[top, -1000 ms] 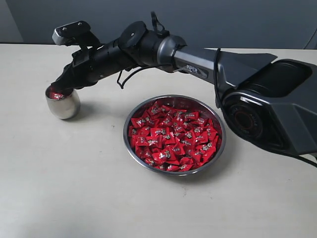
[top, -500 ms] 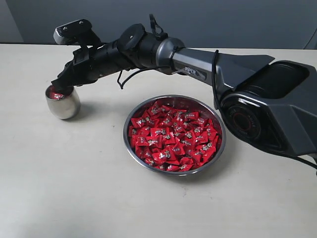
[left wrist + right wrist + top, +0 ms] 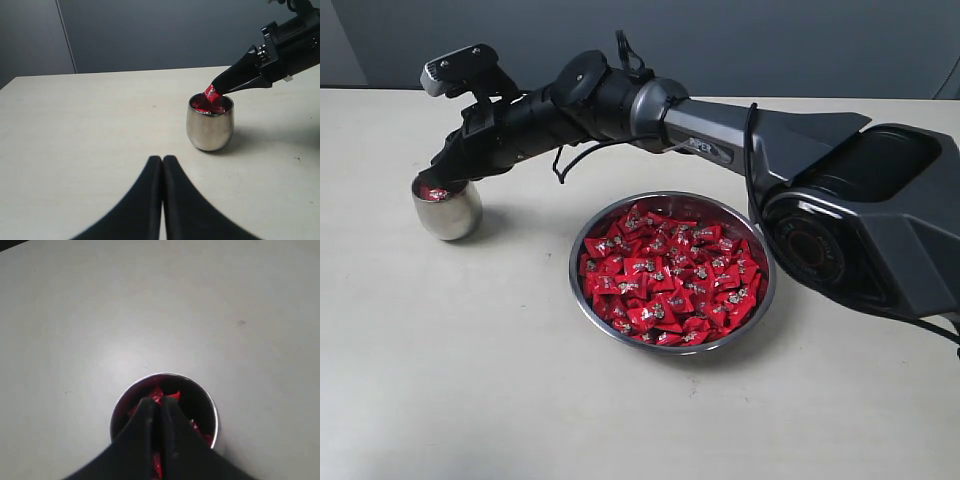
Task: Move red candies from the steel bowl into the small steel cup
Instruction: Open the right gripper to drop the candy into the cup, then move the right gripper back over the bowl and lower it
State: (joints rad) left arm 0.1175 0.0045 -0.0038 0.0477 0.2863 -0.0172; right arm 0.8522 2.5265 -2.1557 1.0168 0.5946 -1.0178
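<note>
At the mouth of the cup (image 3: 210,127) we enter first the right gripper (image 3: 215,89). Its two black tapered fingers (image 3: 143,437) are pressed together, with one red candy (image 3: 211,93) pinched at the tips just above the rim.

- **Side view from the left wrist:** only this view shows the pinch plainly. The crinkled red wrapper juts from the point of the fingers over more red wrappers (image 3: 201,106) lying inside the cup.
- **Right wrist view:** we look straight down into the cup's round rim, with red on its dark inside. The closed tips cover the grip itself.
- **Cup:** polished steel, barrel-shaped and without a handle. It stands upright on the table (image 3: 470,380), which is pale and matt.
- **Left gripper (image 3: 162,161):** smooth black fingers closed against each other with nothing between them. It sits above bare table, apart from the cup.
- **Exterior view only:** a wide, shallow steel bowl (image 3: 672,199) with a thin shiny rim stands well to the right of the cup. It holds a heap of red candies (image 3: 665,275), each glossy wrapper bearing a small silvery mark. The right arm (image 3: 720,135) reaches across above the bowl's far side.
</note>
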